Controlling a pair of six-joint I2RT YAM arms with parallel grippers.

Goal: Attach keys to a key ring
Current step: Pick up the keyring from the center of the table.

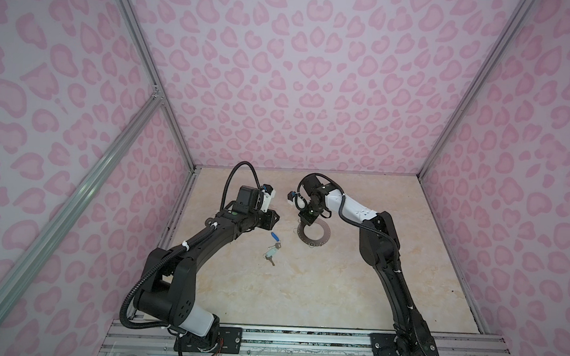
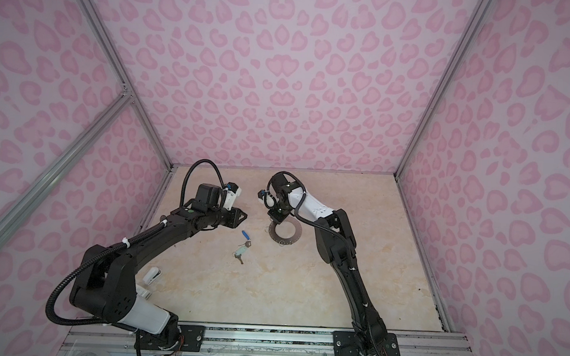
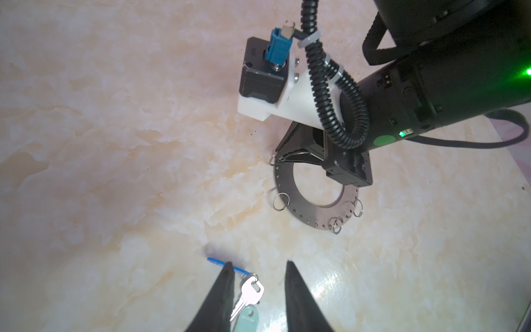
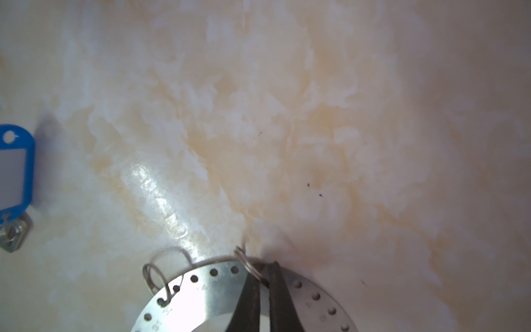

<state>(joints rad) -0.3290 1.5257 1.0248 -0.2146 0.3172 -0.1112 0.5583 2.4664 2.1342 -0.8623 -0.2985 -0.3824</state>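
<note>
The keys (image 1: 272, 251) lie in a small bunch on the marble table, left of the key ring (image 1: 320, 239); both top views show them (image 2: 241, 249). The bunch holds a blue tag (image 3: 221, 262), a silver key (image 3: 250, 291) and a mint tag (image 3: 247, 316). My left gripper (image 3: 260, 266) is open, its fingers well above the table near the keys. The grey key ring (image 3: 310, 212) lies flat. My right gripper (image 4: 265, 266) is shut on a small wire loop (image 4: 244, 258) at the ring's rim (image 4: 207, 290). In both top views the right gripper (image 2: 278, 220) covers the ring's far left edge.
More wire loops (image 3: 280, 201) hang from the ring's rim holes. A white object (image 2: 153, 275) lies beside the left arm's base. Pink patterned walls close in three sides, and an aluminium rail (image 1: 302, 340) runs along the front edge.
</note>
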